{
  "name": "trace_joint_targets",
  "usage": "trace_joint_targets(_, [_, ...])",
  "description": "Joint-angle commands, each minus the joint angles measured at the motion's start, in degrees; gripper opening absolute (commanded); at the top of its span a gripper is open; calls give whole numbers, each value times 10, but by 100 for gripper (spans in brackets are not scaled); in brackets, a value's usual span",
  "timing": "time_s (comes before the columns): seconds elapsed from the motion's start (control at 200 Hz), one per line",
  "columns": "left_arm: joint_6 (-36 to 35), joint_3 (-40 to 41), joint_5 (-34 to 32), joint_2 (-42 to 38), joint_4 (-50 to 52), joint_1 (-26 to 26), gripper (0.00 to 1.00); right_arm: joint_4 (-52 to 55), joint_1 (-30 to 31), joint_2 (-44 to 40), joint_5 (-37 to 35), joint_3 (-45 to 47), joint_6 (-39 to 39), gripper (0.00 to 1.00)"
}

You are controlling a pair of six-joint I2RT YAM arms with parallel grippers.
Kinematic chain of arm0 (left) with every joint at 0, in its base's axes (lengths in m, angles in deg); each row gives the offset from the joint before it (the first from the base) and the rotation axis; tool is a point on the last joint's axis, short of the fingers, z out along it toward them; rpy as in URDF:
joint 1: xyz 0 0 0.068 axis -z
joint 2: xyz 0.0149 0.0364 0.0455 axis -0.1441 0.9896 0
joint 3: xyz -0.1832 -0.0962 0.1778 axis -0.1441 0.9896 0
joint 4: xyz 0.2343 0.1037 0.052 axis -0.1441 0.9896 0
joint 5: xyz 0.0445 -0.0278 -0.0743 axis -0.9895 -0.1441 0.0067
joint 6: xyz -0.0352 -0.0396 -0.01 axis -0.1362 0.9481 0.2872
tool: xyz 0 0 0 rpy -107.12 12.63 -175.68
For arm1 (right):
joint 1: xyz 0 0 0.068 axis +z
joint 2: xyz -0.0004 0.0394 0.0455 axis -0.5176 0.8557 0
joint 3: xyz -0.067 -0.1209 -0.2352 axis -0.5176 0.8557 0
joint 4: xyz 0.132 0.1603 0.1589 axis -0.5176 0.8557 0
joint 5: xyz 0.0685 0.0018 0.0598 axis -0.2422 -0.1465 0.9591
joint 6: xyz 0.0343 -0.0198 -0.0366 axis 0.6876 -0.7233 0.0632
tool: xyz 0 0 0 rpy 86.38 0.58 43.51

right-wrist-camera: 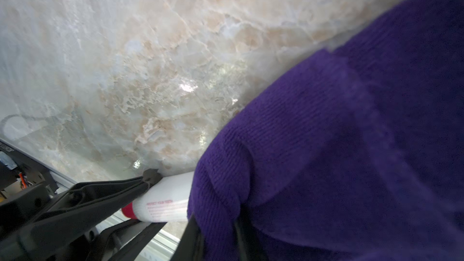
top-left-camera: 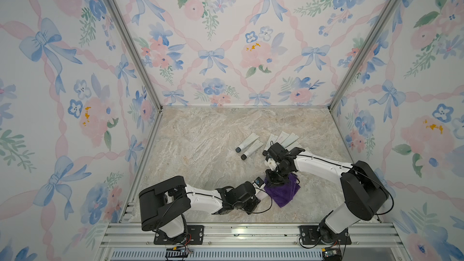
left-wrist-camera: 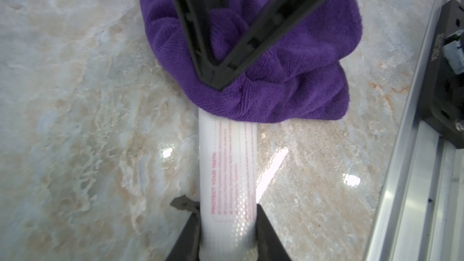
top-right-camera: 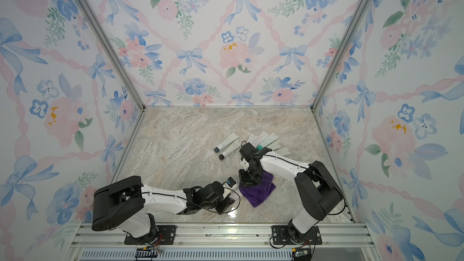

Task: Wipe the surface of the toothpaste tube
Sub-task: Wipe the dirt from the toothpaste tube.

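a: where's the tube [left-wrist-camera: 227, 166]?
b: at the near edge of the table [top-left-camera: 200, 141], a little right of the middle, between the two arms. it's white with pink print down its side and a red cap [right-wrist-camera: 128, 210].
a: who has it?
b: the left gripper [left-wrist-camera: 228, 236]. its jaws press on both sides of the tube at the cap end, closed as far as the tube lets them.
a: and the right gripper [left-wrist-camera: 216, 82]?
b: its fingers are drawn together to a point, pinching a bunched purple cloth [left-wrist-camera: 288, 71]. it comes down from above, just right of the left gripper.
a: does the cloth touch the tube?
b: yes. it lies over the end away from the cap and hides that end. the printed stretch between the cloth and the left jaws is bare.
a: is the tube resting on the table?
b: can't tell. the wrist views show it with the marble behind it, but not whether it touches.
a: anything else out there?
b: more tubes, farther back. a pair [top-left-camera: 246, 142] with dark caps lies side by side near the middle. just right of it is a fan [top-left-camera: 286, 137] of several more, partly behind the right arm. all are well apart from the held one.
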Motion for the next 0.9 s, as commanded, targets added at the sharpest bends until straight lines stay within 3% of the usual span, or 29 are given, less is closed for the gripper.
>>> trace_joint_targets(0.0, [1, 6, -1, 6, 16, -4, 31, 27, 9, 42, -63, 5, -16, 20])
trace_joint_targets(0.195, [6, 12, -2, 1, 14, -4, 30, 74, 3, 78, -189, -29, -28, 19])
trace_joint_targets(0.375, [8, 13, -2, 1, 14, -3, 30, 78, -7, 77, -222, -23, -28, 19])
trace_joint_targets(0.51, [8, 10, -3, 5, 15, -3, 30, 55, 3, 68, -172, -14, -19, 19])
trace_joint_targets(0.75, [9, 9, -8, 6, 15, -3, 30, -33, 61, 16, 4, 20, 42, 20])
trace_joint_targets(0.895, [9, 7, -7, 10, 15, -3, 30, -51, 76, 16, 32, 36, 54, 20])
